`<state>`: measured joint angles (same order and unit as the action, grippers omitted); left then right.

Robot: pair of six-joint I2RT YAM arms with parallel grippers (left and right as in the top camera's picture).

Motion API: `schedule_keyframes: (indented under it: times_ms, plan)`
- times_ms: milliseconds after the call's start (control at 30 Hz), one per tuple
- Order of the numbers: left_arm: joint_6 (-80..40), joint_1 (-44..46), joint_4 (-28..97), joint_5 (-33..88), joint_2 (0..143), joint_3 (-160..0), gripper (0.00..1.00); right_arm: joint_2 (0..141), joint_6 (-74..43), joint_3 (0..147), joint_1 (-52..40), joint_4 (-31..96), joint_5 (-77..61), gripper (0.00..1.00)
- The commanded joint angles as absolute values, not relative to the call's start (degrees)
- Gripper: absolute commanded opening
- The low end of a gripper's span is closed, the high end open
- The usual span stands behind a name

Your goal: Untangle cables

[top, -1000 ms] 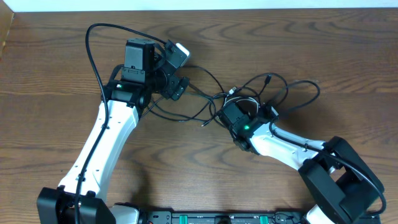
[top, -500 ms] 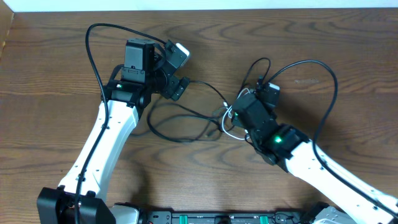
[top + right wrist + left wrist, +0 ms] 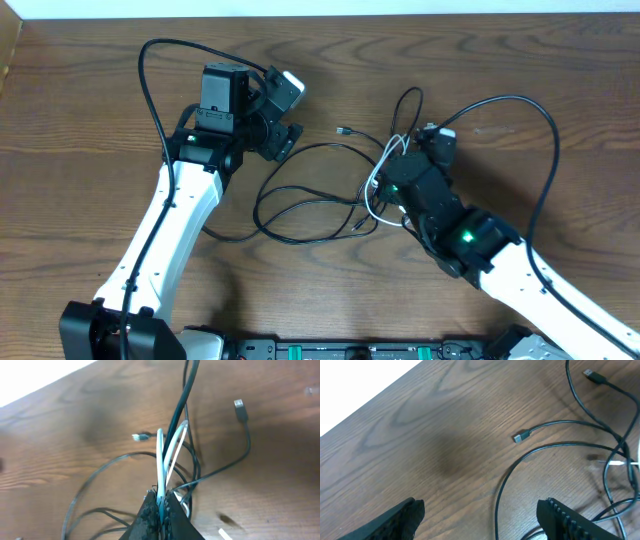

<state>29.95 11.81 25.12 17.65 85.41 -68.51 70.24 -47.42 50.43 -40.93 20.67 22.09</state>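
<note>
While the right gripper (image 3: 161, 506) is clamped tight on the white cable (image 3: 161, 460), with at least one dark strand running up between its fingers as well, the tangle sits near the middle of the tabletop (image 3: 580, 60). It lies a little toward the far edge, between the two arms. The left gripper (image 3: 481, 514) hangs over the black cables (image 3: 555, 423) on its side, fingers spread wide and holding nothing; one strand lies on the wood under the gap.

The main risk, I judge, is pulling with more than one cord pinched. That would drag the crossings together and cinch the knot rather than loosen it. A loose plug (image 3: 520, 437) could also hook on a loop as the bundle travels. If the left fingers close here, they may slip off a thin cord lying flat, or trap two strands together.
</note>
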Motion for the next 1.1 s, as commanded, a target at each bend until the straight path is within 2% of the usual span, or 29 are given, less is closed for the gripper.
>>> schedule_keyframes:
  times_ms: [0,100,267,300,400,500,533,667,800,833,933,1067]
  plan:
    - [29.8,11.6,25.2,17.5,85.7,-68.6,0.8,65.7,-42.4,53.1,-40.8,19.8,22.1,0.01]
    - [29.8,11.6,25.2,17.5,85.7,-68.6,0.81,62.2,-39.0,55.2,-40.8,19.8,21.7,0.02]
    - [29.8,11.6,25.2,17.5,85.7,-68.6,0.81,57.5,-33.8,57.4,-40.8,19.9,17.9,0.29]
    - [29.8,11.6,25.2,17.5,85.7,-68.6,0.81,56.9,-33.1,57.4,-40.8,19.9,17.4,0.3]
    - [29.8,11.6,25.2,17.5,85.7,-68.6,0.81,56.1,-32.5,57.4,-40.8,20.8,17.4,0.03]
    - [29.8,11.6,25.2,17.5,85.7,-68.6,0.81,56.3,-32.5,57.4,-40.8,22.2,17.4,0.01]
    - [29.8,11.6,25.3,17.5,85.7,-68.6,0.81,56.4,-32.5,57.4,-40.8,22.7,17.4,0.04]
    - [29.8,11.6,25.3,17.5,85.7,-68.6,0.81,57.7,-32.6,57.4,-40.8,27.0,17.5,0.31]
    - [29.8,11.6,25.5,17.5,85.7,-68.6,0.81,61.1,-38.3,57.4,-40.8,36.6,17.5,0.72]
    - [29.8,11.6,25.5,17.5,85.7,-68.6,0.81,62.1,-40.3,57.4,-40.8,39.3,17.6,0.76]
    - [29.8,11.6,25.6,17.5,85.7,-68.6,0.81,65.4,-42.8,57.4,-40.8,46.8,17.0,0.79]
    - [29.8,11.6,25.6,17.5,85.7,-68.6,0.81,68.3,-36.7,57.4,-40.9,55.2,15.6,0.87]
